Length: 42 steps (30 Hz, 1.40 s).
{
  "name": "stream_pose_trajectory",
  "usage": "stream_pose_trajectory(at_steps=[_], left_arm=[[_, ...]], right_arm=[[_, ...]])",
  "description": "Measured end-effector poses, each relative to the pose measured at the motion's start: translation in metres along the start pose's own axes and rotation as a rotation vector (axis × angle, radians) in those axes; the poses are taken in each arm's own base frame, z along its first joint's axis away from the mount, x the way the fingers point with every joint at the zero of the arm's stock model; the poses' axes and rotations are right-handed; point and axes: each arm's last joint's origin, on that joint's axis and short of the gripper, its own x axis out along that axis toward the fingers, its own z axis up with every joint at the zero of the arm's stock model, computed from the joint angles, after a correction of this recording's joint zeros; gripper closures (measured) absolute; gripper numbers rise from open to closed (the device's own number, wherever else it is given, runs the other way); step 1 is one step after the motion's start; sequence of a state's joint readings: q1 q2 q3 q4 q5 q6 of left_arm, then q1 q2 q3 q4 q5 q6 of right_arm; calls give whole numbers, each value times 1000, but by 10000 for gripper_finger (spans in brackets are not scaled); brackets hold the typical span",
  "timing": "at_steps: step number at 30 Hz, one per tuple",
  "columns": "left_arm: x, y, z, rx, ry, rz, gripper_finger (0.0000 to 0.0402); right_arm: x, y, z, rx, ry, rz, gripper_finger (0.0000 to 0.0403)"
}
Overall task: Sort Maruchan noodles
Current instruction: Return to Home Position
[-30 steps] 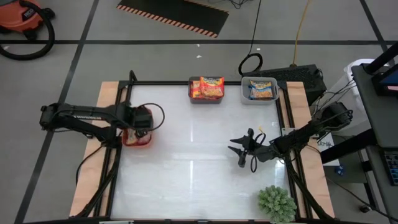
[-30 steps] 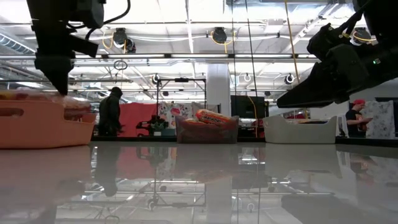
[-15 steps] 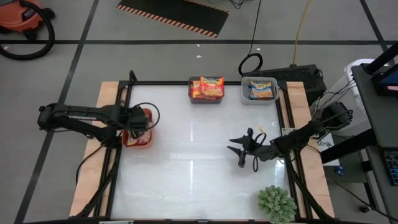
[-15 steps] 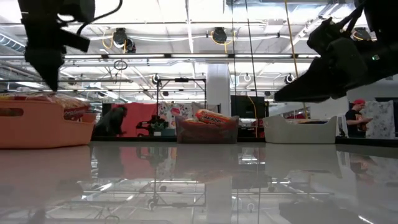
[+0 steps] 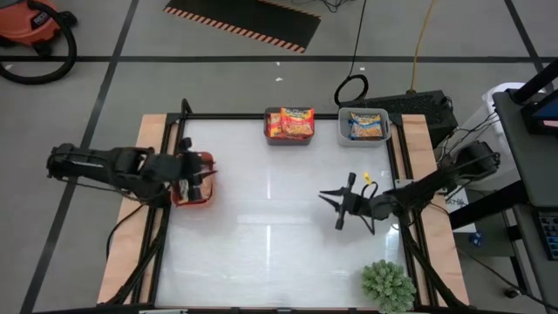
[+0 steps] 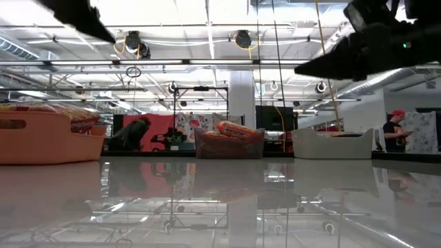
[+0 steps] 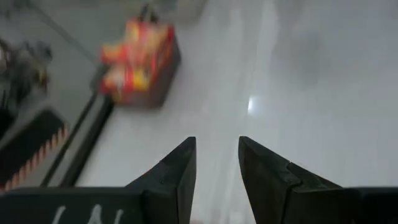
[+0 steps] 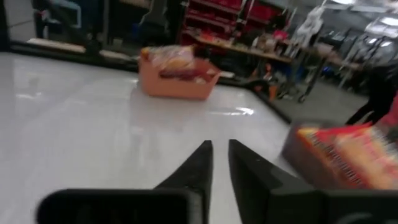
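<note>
The Maruchan packets lie in three bins. Red-trimmed ones fill the grey bin at the far edge, blue-trimmed ones the white bin beside it, and others the red bin at the left edge. My left gripper hovers above the red bin, open and empty; its wrist view shows the fingers apart, with the grey bin ahead. My right gripper hangs above the table's right half, shut and empty, with only a thin slit between its fingers.
A small green plant stands at the near right corner. Black frame rails and wooden strips run along the table's left and right sides. In the low view two bins stand along the back and the red one nearer, at the left, and people move in the room beyond.
My left gripper has risen above the red bin, leaving the low view almost entirely. My right gripper has also risen a little. The packets and bins have stayed where they were.
</note>
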<state>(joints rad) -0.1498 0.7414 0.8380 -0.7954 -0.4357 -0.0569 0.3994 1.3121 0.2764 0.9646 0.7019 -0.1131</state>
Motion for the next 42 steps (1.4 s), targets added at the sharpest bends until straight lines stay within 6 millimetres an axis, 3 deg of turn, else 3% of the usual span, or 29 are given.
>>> stream_pose_trajectory(at_steps=[4, 12, 17, 29, 35, 42], left_arm=[[-2, -1, 0, 31, -200, -22, 275], [13, -2, -16, 114, -298, -5, 275], [10, 1, -16, 107, -325, -75, 283], [10, -2, -17, 102, -340, -247, 382], [10, -2, -17, 85, -339, -256, 396], [29, -6, -27, 53, -416, -226, 397]], right_arm=[[-2, -14, 14, -22, -59, -50, 396], [-7, -45, 34, -62, -125, -148, 401], [-7, -58, 36, -34, -130, -97, 402], [-15, -77, 40, -28, -167, 86, 403], [-24, -80, 33, 11, -68, 112, 403], [-31, -81, 26, 20, 12, 126, 403]])
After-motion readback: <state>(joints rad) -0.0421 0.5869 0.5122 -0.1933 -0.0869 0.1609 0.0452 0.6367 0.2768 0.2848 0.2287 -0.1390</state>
